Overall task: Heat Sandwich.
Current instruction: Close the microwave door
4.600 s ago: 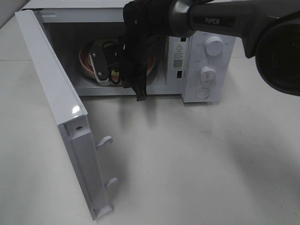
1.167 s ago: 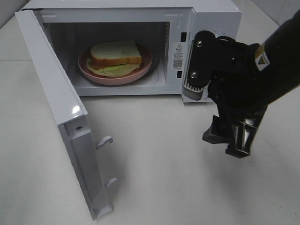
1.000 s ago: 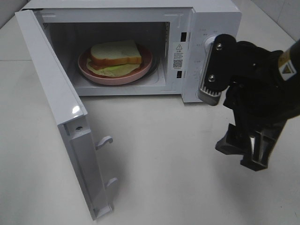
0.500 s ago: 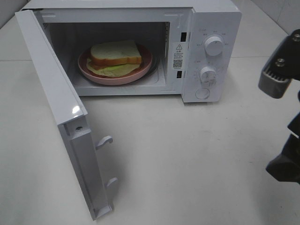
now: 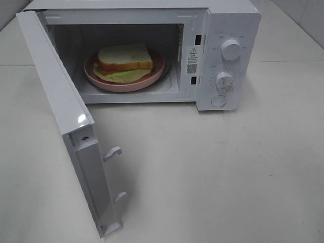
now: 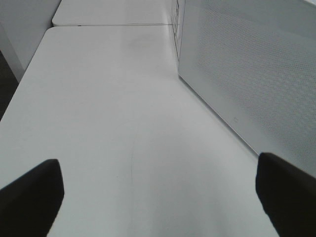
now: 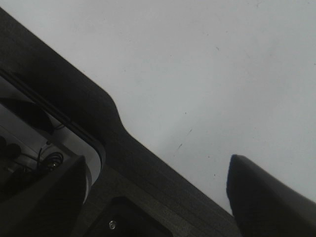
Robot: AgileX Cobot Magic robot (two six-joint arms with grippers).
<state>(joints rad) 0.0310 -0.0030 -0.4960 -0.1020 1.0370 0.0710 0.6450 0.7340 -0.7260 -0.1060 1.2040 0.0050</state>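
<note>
Left gripper (image 6: 158, 197): left wrist view – jaws wide apart, nothing between them; only the two dark fingertips (image 6: 29, 197) show, low over the white table (image 6: 108, 98).
Door, outer face (image 6: 247, 74): a perforated white panel stands just beside the left gripper, on one side of it. Judged to be the open microwave door seen from outside.
Sandwich, left wrist view: not visible; it is judged to lie beyond that panel.
Right gripper (image 7: 153, 197): right wrist view – jaws apart and empty, over bare table. A dark housing (image 7: 74, 108) crosses the view; what it is cannot be told.
Sandwich, right wrist view: not visible.
Arms, exterior high view: neither arm nor gripper is in view.
Sandwich (image 5: 124, 57): lies flat on the pink plate (image 5: 158, 68) inside the cavity of the microwave (image 5: 233, 20), well back from the front sill. Its long axis runs across the cavity's width.
Door, exterior high view: hinged on the left and swung fully open, with its free edge and latch hooks (image 5: 114, 152) toward the camera.
Nearer arm: the left, judged from the panel beside it. The likely next step is to push the door shut from its outer face.
Open room: the table in front of the cavity is bare, so the door's swing looks unobstructed.
Edges: the latch hooks must meet the slots beside the dials (image 5: 231, 49).
</note>
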